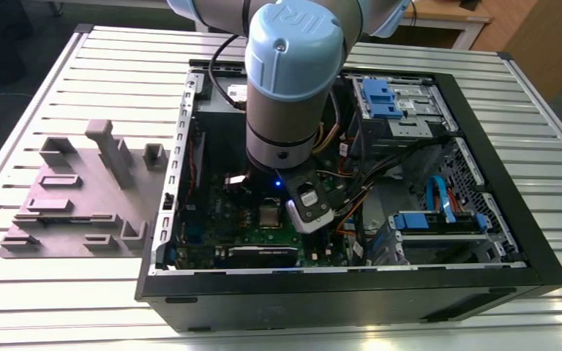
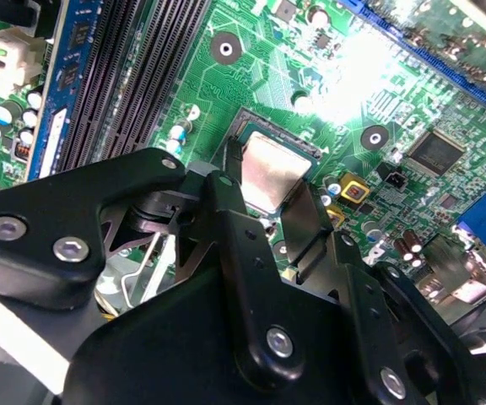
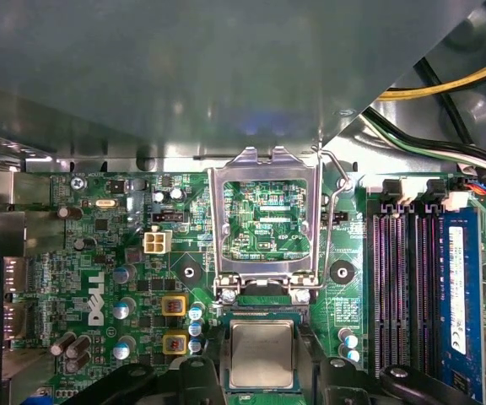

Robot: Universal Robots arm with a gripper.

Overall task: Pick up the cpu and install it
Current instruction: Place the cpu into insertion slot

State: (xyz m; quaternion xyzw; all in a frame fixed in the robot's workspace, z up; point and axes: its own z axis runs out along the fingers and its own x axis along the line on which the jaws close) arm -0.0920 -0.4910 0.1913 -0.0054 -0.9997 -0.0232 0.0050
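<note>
Second wrist view: the gripper [image 2: 270, 190] has its black fingers [image 2: 230, 211] closed against opposite edges of the cpu [image 2: 272, 164], which sits at the socket [image 2: 268, 125] on the green motherboard [image 2: 251, 76]. Beyond, in the first wrist view, the socket frame [image 3: 264, 159] stands raised. At the exterior view's centre, the arm [image 1: 291, 80] reaches into the computer case [image 1: 359, 289].

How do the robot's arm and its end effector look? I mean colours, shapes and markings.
The arm is a thick grey cylinder with a round light-blue cap bearing raised letters, and a small blue light glows near its wrist. The end effector is built of black plates and links joined by silver screws.
</note>
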